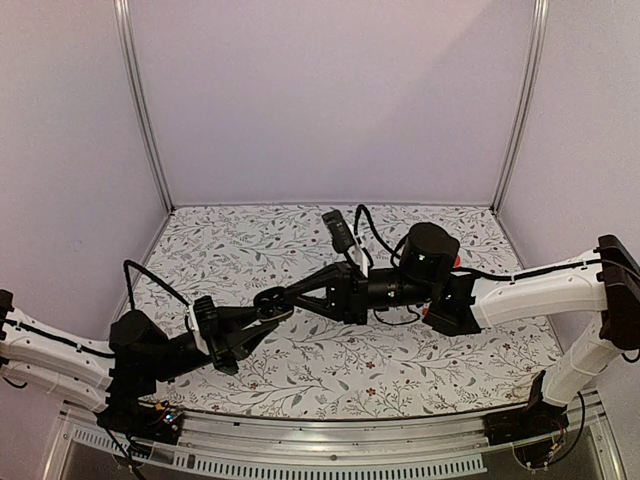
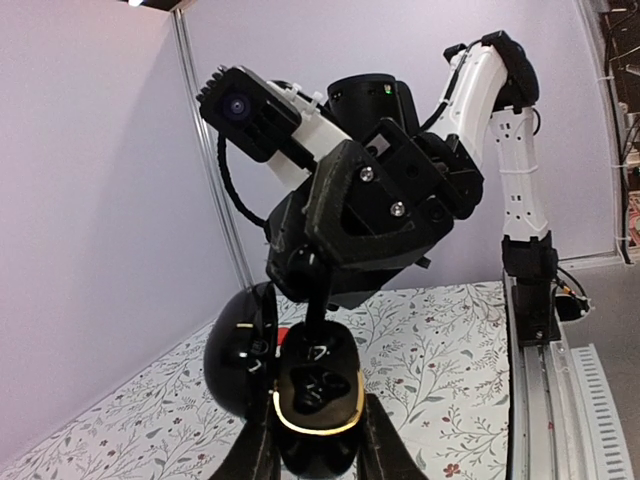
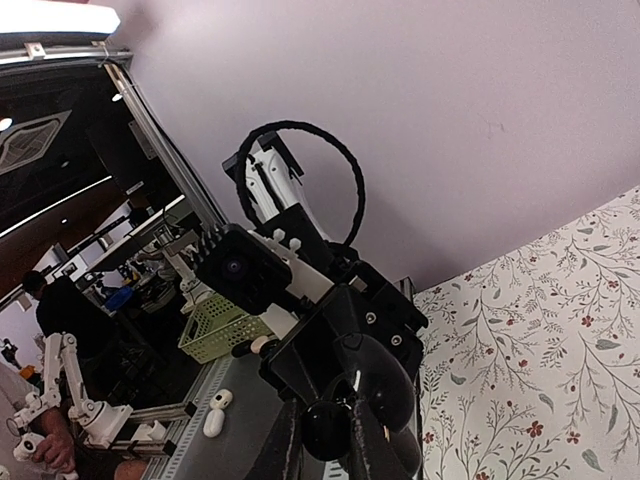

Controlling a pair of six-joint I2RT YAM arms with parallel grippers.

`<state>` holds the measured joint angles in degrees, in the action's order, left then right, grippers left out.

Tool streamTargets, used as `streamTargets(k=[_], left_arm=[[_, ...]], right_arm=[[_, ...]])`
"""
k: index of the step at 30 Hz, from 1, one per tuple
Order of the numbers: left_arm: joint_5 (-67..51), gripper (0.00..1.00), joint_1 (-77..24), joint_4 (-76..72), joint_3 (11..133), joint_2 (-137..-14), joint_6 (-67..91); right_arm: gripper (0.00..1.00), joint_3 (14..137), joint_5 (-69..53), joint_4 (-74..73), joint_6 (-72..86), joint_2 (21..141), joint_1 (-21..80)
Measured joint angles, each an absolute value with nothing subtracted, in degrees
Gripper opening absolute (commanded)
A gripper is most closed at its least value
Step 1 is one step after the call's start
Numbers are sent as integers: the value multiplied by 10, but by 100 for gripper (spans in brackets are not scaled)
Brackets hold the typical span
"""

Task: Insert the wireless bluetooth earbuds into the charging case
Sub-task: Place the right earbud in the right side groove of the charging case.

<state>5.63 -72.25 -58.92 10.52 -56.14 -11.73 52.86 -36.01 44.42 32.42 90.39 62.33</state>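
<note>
Left fingers (image 2: 388, 455): clamped on the open black charging case (image 2: 315, 400), held over the table (image 2: 450, 350)
Right fingers (image 3: 368, 450): slightly apart just above the case; anything pinched cannot be told

Both arms reach inward and meet mid-table. Left gripper (image 1: 268, 318) clamped on the charging case (image 2: 318, 395). Right gripper (image 1: 288, 298) slightly open, tips just beside the left's.

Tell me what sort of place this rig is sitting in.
Probably a robotics lab test booth: a floral-covered table boxed in by plain walls on aluminium posts. Past the booth, the right wrist view shows other small robot arms and a person.
</note>
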Motion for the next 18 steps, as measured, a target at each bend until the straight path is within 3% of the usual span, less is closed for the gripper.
streamTargets(k=[18], left_arm=[[67, 0, -722, -589, 103, -558, -115]], right_arm=[[16, 529, -337, 434, 303, 906, 626]])
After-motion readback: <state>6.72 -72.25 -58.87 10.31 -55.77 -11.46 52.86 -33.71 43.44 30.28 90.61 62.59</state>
